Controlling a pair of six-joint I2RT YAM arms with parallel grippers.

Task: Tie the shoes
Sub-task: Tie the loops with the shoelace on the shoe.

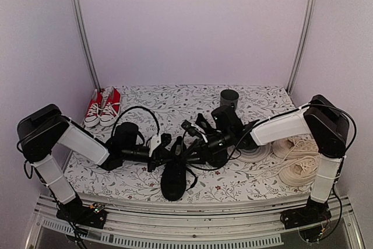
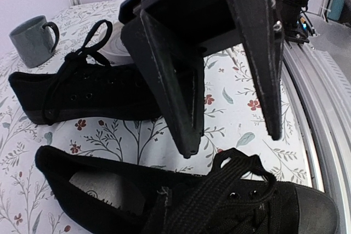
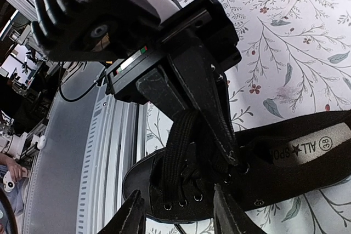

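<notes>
Right wrist view: left fingers (image 3: 211, 135) pinch a lace (image 3: 176, 152) over the black shoe (image 3: 263, 173); right fingers (image 3: 178, 217) spread, at 6 o'clock.

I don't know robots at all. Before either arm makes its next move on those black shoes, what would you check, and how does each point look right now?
1. Left gripper has a lace: ok, it is shut on one from the near black shoe.
2. Right gripper free to take a strand: ok, jaws apart, nothing in them.
3. Near shoe's bow finished: cannot tell, the fingers hide the knot.
4. Far black shoe tied: looks ok, loops show at its laces.
5. Mug out of the way: ok, it stands apart from the shoes.
6. Red sneakers out of the way: ok, they sit in the far left corner.
</notes>
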